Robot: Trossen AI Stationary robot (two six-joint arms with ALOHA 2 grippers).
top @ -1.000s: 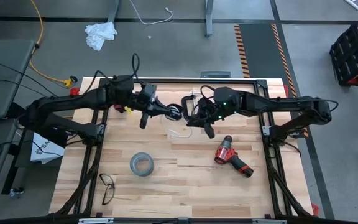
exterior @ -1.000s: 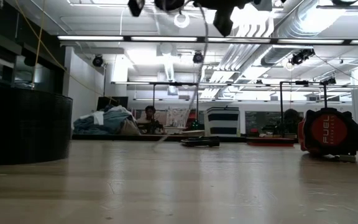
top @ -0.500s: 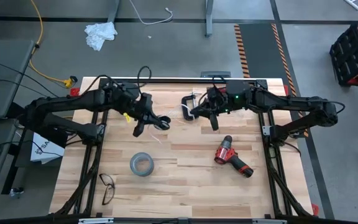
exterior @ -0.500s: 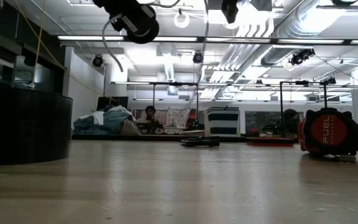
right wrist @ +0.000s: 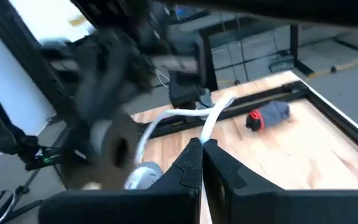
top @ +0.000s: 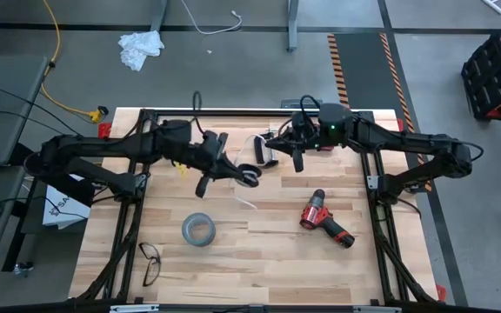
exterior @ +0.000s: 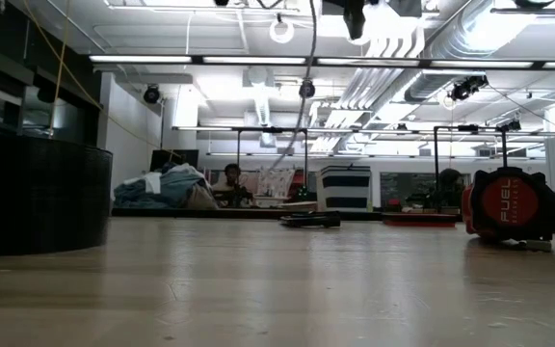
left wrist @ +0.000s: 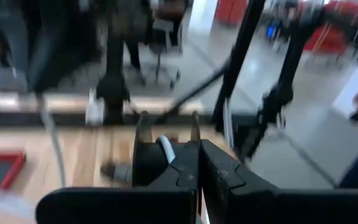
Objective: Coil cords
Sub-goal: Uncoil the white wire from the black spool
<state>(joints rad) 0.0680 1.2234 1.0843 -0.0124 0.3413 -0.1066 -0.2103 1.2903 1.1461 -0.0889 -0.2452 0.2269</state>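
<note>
Two arms: both are up over the far half of the counter (top: 259,261), facing each other with the white cable (top: 249,202) strung between them.
High view, left end effector (top: 240,174): closed on the black disc (top: 249,176) at the cable's end, near the counter's middle.
High view, right end effector (top: 270,149): just beyond and to the right of the left one, fingers pinched shut on the white cable.
High view, cable: thin and short; a free length droops from the disc toward the near side, a looped part runs up to the right end effector. Its long axis lies roughly along the line between the two end effectors.
High view, bystanders: a grey tape roll (top: 197,229), glasses (top: 150,262) and a red drill (top: 324,221) sit well apart on the near half.
Low view: the cable (exterior: 308,87) hangs as a pale line from the top edge, clear of the counter.
Left wrist view: closed fingers (left wrist: 194,171) with the disc (left wrist: 148,155) and a bit of white cable just past them.
Right wrist view: fingertips (right wrist: 199,152) shut on the cable (right wrist: 213,115), which forks away toward the other arm.
My guess: the left arm, holding the disc, is the anchor to wind around.
</note>
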